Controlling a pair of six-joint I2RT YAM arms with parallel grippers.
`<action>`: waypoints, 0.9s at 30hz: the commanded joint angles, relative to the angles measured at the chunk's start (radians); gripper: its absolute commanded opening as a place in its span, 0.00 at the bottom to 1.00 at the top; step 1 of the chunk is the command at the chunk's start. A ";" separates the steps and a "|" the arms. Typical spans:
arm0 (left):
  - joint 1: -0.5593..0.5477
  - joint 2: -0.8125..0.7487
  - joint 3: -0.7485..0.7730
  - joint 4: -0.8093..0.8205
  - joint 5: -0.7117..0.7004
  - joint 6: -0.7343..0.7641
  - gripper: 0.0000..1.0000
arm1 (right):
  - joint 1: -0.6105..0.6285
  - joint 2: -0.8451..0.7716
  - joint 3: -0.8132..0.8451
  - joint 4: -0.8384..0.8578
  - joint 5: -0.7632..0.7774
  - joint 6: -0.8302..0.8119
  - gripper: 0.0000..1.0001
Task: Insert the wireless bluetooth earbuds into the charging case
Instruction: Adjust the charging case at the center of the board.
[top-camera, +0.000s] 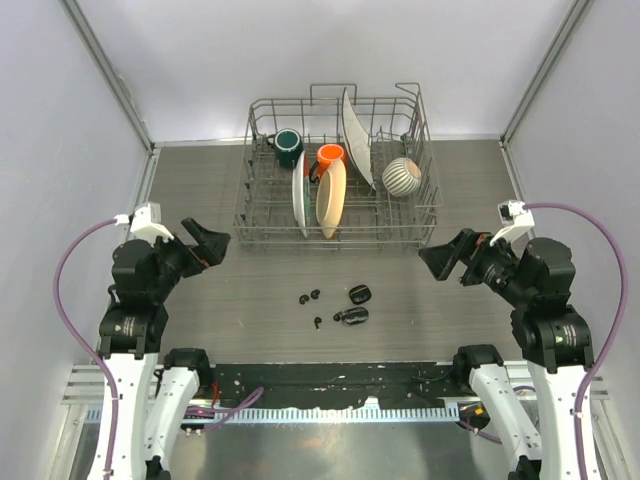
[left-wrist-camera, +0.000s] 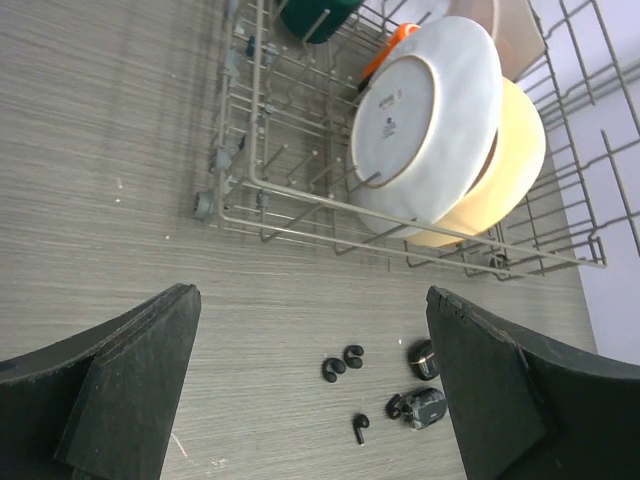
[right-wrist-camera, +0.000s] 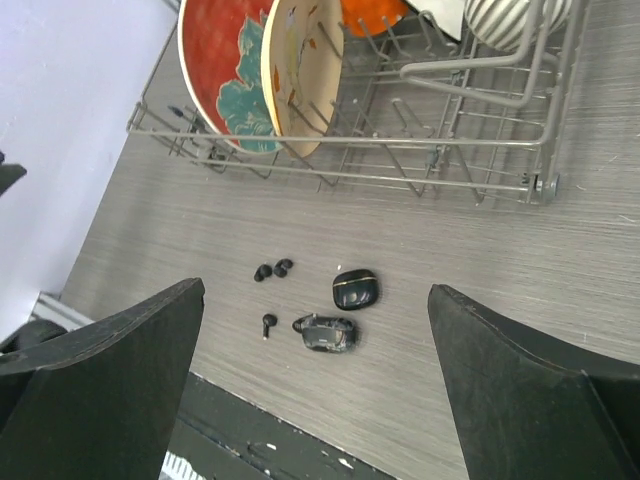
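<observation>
Several tiny black earbuds lie on the grey table: two curled ones (top-camera: 303, 298) (top-camera: 316, 294), one with a stem (top-camera: 318, 322), and one (top-camera: 338, 317) touching a marbled dark case (top-camera: 355, 316). A glossy black oval case (top-camera: 360, 293) with a gold seam lies shut just behind it. The left wrist view shows the earbuds (left-wrist-camera: 332, 369) and both cases (left-wrist-camera: 428, 407). The right wrist view shows them too (right-wrist-camera: 263, 272) (right-wrist-camera: 330, 334) (right-wrist-camera: 355, 288). My left gripper (top-camera: 215, 243) (left-wrist-camera: 310, 330) is open and empty, raised to the left. My right gripper (top-camera: 440, 258) (right-wrist-camera: 315, 295) is open and empty, raised to the right.
A wire dish rack (top-camera: 256, 215) stands behind the earbuds, holding plates, a green mug (top-camera: 288, 146), an orange mug (top-camera: 331, 155) and a striped bowl (top-camera: 402, 176). A black strip (top-camera: 340, 375) marks the table's near edge. Grey walls close in both sides.
</observation>
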 joint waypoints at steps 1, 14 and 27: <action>0.005 -0.010 0.051 -0.019 -0.098 -0.010 1.00 | 0.020 0.072 0.056 -0.077 -0.064 -0.107 1.00; 0.005 -0.022 -0.034 -0.065 -0.058 0.174 1.00 | 0.547 0.335 0.047 0.103 0.462 -0.069 1.00; 0.005 -0.011 -0.110 -0.005 -0.101 0.151 1.00 | 1.106 0.173 -0.385 0.572 0.758 -0.181 1.00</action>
